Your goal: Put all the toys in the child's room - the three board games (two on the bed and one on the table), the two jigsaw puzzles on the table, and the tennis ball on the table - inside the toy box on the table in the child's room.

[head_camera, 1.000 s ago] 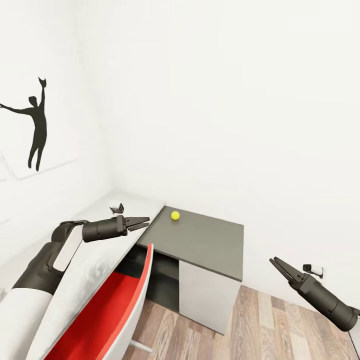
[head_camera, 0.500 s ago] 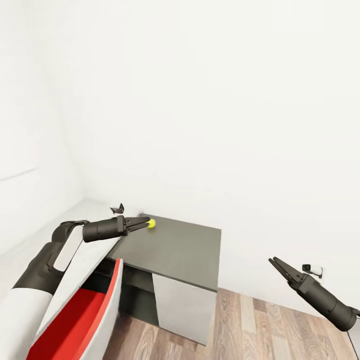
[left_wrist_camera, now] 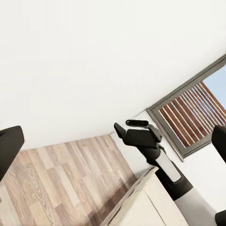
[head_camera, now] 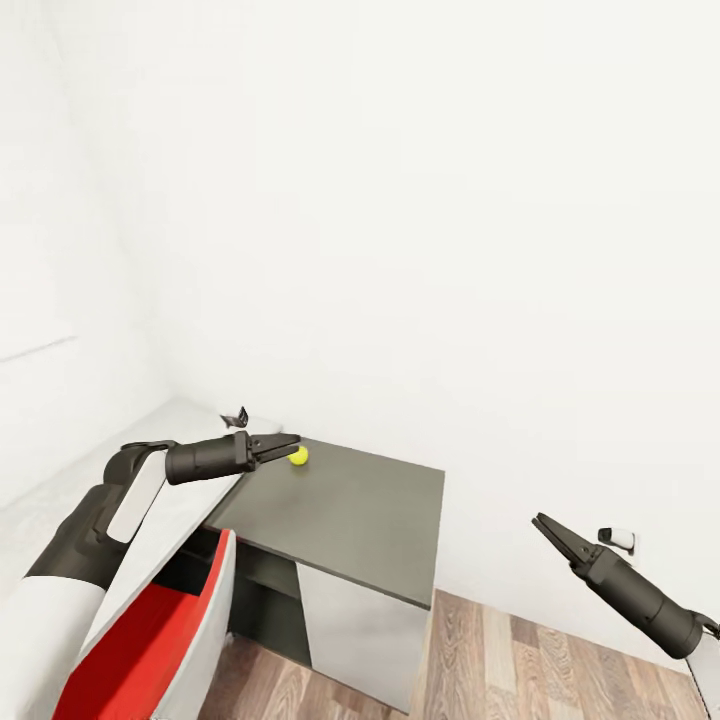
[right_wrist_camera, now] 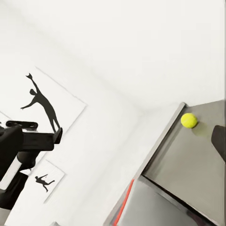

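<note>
The tennis ball (head_camera: 298,455) (right_wrist_camera: 189,120) lies on the dark grey end section of the table (head_camera: 350,510), near its back corner by the wall. My left gripper (head_camera: 291,443) hangs open, its tips just beside the ball in the head view; the right wrist view shows it well short of the ball. My right gripper (head_camera: 543,524) is open and held in the air over the floor, to the right of the table. The board games, jigsaw puzzles, toy box and bed are out of view.
A red and white chair (head_camera: 160,630) stands tucked against the table at lower left. The pale grey table top (head_camera: 180,420) runs along the left wall. Wood floor (head_camera: 500,650) lies to the right.
The camera has swung right: the wall silhouette picture left the head view and the table slid left. The ball now shows beside my left fingertips. Both arms keep their pose.
</note>
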You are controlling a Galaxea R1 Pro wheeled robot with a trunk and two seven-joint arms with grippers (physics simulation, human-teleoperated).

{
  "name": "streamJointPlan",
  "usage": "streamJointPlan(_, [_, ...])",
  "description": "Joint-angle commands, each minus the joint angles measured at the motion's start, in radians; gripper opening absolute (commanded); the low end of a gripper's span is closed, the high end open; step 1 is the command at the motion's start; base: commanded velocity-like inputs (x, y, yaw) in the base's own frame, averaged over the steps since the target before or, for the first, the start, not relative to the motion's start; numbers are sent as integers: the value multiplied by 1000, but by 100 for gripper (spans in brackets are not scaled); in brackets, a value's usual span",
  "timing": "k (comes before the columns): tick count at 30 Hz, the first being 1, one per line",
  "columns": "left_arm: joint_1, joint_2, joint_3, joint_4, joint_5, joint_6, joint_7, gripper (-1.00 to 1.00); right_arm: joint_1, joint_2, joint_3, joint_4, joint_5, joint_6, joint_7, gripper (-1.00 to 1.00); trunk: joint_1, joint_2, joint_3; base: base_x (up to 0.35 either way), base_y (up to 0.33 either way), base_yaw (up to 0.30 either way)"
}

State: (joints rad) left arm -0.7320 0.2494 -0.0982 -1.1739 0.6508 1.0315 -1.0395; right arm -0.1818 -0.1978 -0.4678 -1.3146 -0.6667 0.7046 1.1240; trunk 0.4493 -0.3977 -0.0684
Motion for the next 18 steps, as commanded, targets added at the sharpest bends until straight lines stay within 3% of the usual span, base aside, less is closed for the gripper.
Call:
streamJointPlan(1, [-1,1,-1,0,1,4,-2,100,-1,0,2,0,-5,7,-8,100,1,-2,-2,20,-11,86])
streamJointPlan(10, [-1,1,-2,0,1,3,-2,100,-1,3,10,-3,-5,7,-56,100,1,-2,-2,151,-3,25])
streamJointPlan(18, [-1,1,-2,0,0,3,-2,100,-1,3,11,-2,-5,7,-61,100,1,-2,-2,27,-7,2])
